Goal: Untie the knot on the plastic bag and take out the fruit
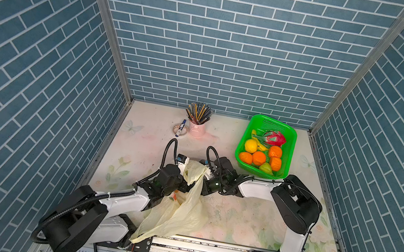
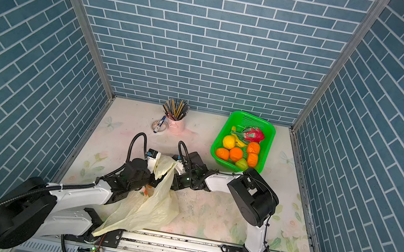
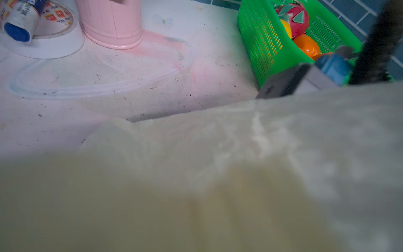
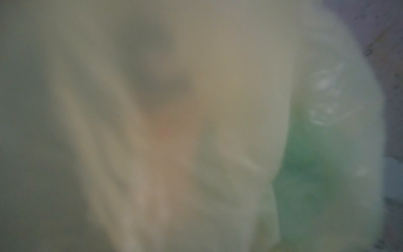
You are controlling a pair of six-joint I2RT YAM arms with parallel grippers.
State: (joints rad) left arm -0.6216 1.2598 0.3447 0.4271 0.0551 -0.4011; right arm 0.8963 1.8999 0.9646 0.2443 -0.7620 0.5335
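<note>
Left gripper (image 1: 183,168) and right gripper (image 1: 207,174) meet at the plastic bag (image 1: 180,212); their state cannot be told. Late stage, seemingly: fruit (image 1: 259,157) fills the basket (image 1: 243,139); next, check bag for leftovers.

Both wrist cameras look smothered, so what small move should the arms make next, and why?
Probably ease the left gripper and right gripper slightly apart to spread the thin pale yellow plastic bag. It drapes limp over both, blurring both wrist views, while toy fruit lies in the green perforated basket; whether any remains inside can't be told.
</note>
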